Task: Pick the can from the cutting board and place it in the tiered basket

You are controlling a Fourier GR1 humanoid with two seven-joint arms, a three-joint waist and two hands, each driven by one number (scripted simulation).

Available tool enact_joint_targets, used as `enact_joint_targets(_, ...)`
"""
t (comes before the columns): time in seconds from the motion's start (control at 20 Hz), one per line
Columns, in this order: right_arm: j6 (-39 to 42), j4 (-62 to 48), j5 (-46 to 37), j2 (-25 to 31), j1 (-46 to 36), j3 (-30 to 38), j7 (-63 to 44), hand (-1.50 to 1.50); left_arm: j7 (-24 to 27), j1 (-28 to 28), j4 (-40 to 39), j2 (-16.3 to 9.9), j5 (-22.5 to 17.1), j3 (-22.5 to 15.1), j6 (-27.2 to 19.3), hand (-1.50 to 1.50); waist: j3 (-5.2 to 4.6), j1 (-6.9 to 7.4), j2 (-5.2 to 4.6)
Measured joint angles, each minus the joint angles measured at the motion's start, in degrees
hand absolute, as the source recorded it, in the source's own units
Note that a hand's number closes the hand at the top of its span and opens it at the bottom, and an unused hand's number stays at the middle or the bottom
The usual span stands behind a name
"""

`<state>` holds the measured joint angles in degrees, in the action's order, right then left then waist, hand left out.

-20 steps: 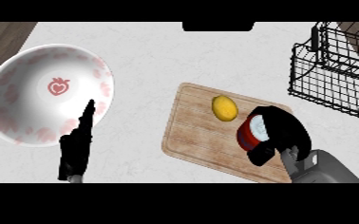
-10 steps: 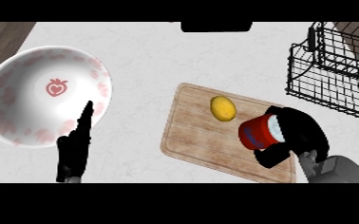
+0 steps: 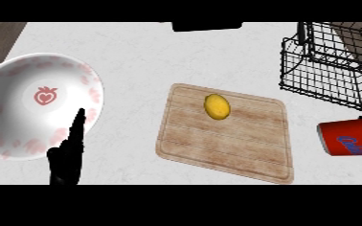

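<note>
The can (image 3: 342, 136), red with blue lettering, is seen at the view's right edge, clear of the cutting board (image 3: 226, 133) and below the black wire tiered basket (image 3: 322, 62); it is cut off by the edge, and whether it is held cannot be told, since the right hand is not shown; a yellow lemon (image 3: 217, 106) is left lying on the board; the left hand (image 3: 69, 151) is shown at lower left with its fingers straight and holding nothing, overlapping the rim of a white plate (image 3: 42, 105) on the bench (image 3: 148, 52).
</note>
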<state>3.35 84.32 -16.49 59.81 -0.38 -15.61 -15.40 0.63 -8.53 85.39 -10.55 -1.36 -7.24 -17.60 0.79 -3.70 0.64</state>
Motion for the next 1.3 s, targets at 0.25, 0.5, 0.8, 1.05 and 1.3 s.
enact_joint_targets(0.25,0.17,-7.42,11.47,3.75,2.98,13.11,14.57,1.50,0.44,-0.63,0.23,-0.10,-0.05,0.24,0.25,0.00,-0.14,-0.41,0.22)
enact_joint_targets(0.5,5.00,-12.06,23.65,7.58,4.14,27.02,22.93,1.50,-0.31,-0.70,0.37,0.03,-0.01,0.47,0.04,0.00,-0.30,-0.91,0.48)
enact_joint_targets(0.8,10.55,-16.72,28.95,14.35,7.66,41.85,31.02,1.50,-1.57,-0.10,0.83,-0.17,0.56,0.14,0.43,0.00,-0.51,0.14,0.33)
enact_joint_targets(1.05,14.52,-17.45,30.02,17.30,9.10,50.09,30.20,1.50,-1.46,1.35,-0.04,0.05,0.79,-0.18,1.76,0.00,-0.54,1.66,0.12)
enact_joint_targets(1.3,16.07,-17.86,30.00,18.77,5.98,52.12,25.85,1.50,-2.18,3.15,-0.92,0.68,1.43,-0.59,2.43,0.00,-0.51,3.14,-0.11)
